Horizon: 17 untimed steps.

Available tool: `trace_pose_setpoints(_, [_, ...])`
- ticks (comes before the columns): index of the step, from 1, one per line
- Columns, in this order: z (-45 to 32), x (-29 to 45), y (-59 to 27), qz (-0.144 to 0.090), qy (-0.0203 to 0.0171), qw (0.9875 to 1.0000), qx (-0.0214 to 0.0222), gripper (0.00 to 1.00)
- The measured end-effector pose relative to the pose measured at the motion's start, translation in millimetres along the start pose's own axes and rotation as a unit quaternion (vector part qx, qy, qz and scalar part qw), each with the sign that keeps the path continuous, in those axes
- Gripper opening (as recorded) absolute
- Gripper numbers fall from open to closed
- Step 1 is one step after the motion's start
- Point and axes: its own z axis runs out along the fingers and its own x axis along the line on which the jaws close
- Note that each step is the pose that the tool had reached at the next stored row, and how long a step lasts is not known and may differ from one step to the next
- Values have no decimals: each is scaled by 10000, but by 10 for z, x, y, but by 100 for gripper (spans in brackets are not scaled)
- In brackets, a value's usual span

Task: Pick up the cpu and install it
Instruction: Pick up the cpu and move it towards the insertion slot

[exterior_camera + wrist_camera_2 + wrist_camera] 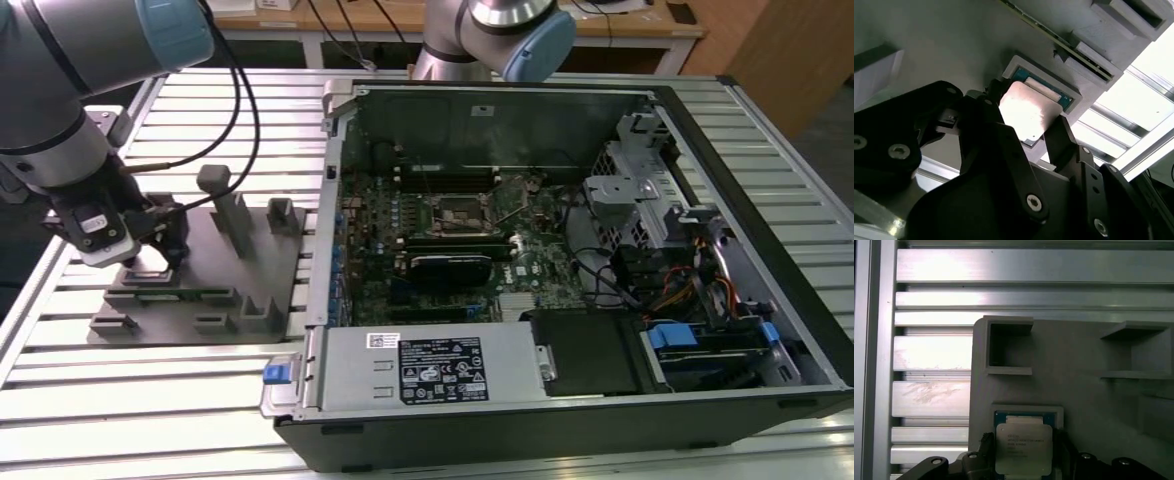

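The cpu [1026, 111] is a small square chip with a shiny silver top, also seen in the first wrist view [1023, 447]. It sits at a pale-rimmed square pocket [1064, 90] of the grey fixture block [234, 270], its lower corner overlapping the pocket's rim. My gripper [1026, 122] is over that pocket at the exterior view's left [150, 265]. Its black fingers [1059, 135] are around two opposite edges of the chip. The motherboard socket [461, 212] lies inside the open computer case [747, 330], well off to the exterior view's right.
The fixture block carries upright posts [220, 205] and several small holders [1006, 347]. It rests on a slatted aluminium table [147, 390]. The case holds cables, a drive cage [641, 190] and a power supply [427, 370]. A second arm's base [514, 35] stands behind the case.
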Motion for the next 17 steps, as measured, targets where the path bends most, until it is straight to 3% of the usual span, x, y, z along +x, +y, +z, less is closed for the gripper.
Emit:
trace_pose_setpoints(1, [-1,-1,0,0,1,10000,0,61])
trace_pose_setpoints(2, [0,-2,0,0,0,10000,0,55])
trace_pose_setpoints(10, [-1,-10,0,0,0,10000,0,54])
trace_pose_setpoints(17, [-118,-11,8,0,0,10000,0,54])
